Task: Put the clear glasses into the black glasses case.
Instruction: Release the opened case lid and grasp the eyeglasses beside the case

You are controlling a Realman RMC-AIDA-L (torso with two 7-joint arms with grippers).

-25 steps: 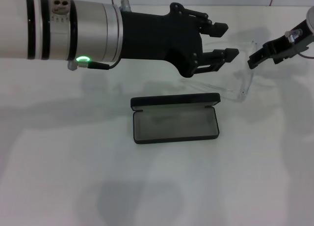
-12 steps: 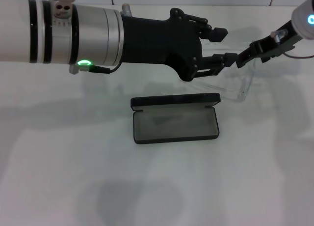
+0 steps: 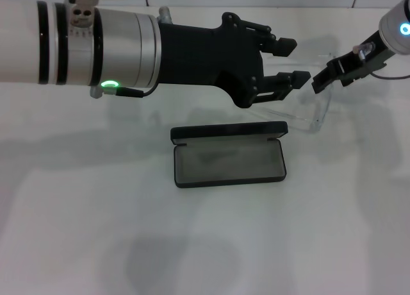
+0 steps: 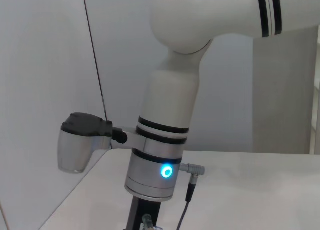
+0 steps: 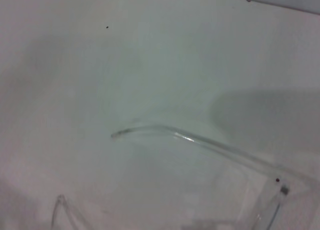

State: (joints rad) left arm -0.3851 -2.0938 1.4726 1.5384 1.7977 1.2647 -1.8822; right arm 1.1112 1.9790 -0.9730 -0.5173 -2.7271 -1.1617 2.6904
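On the white desk (image 3: 77,231), the black glasses case (image 3: 229,155) lies open, its grey lining facing up and its lid standing up on the far side. Beyond the case and toward its right end lie the clear glasses (image 3: 307,106), their arms unfolded and their front standing to the right; the right wrist view shows one thin clear arm and part of the lens close up. Above the glasses, on the far side of the case, the left pincer (image 3: 296,59) reaches across with its fingers spread, one finger above the other, nothing between them. At the right end of the glasses, the right pincer (image 3: 330,75) hangs close to the lens; its fingers are parted, but whether they touch the plastic cannot be told.

Risks, as judged: the transparent frame offers a poor visual target, so a closing pincer may miss or pinch only a thin arm, which could flex and slip. Two pincers converging on one small object may collide. Unfolded arms may overhang the case.
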